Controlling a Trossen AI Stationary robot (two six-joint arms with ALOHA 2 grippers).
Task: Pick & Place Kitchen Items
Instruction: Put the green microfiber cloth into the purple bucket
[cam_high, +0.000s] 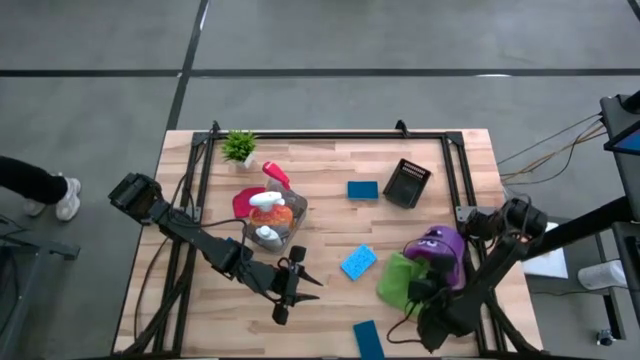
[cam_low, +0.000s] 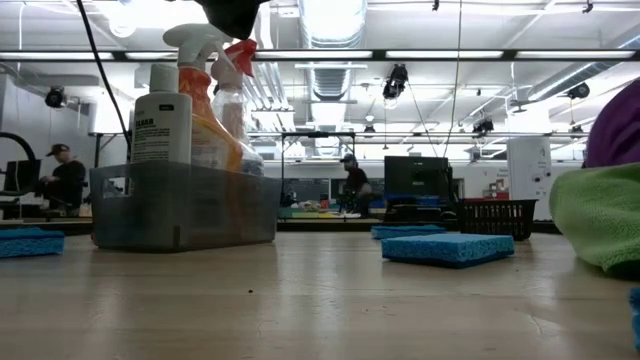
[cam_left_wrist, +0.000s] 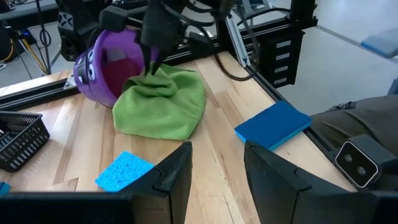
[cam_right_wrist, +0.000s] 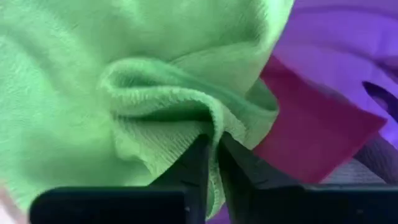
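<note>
A green cloth (cam_high: 396, 280) lies bunched on the table against the mouth of a purple bin (cam_high: 440, 243) that lies on its side with a red cloth (cam_right_wrist: 311, 127) inside. My right gripper (cam_right_wrist: 213, 152) is shut on the green cloth; it also shows in the left wrist view (cam_left_wrist: 152, 62). My left gripper (cam_left_wrist: 217, 174) is open and empty above the table's near middle, left of the cloth (cam_high: 292, 285). Blue sponges lie at the table's middle (cam_high: 358, 262), farther back (cam_high: 363, 189) and at the near edge (cam_high: 368, 338). My right gripper pinches a raised fold (cam_right_wrist: 186, 106) of the green cloth between its two fingers, at the cloth's end beside the purple bin's mouth (cam_left_wrist: 155, 78). The fingers come from above, pointing down. The rest of the cloth (cam_left_wrist: 168, 115) lies slack on the table.
A grey bin (cam_high: 272, 225) with an orange spray bottle, a white-topped bottle and a red-topped bottle stands left of the middle, with a magenta cloth (cam_high: 243, 201) beside it. A black basket (cam_high: 407, 183) and a potted plant (cam_high: 240, 147) stand at the back.
</note>
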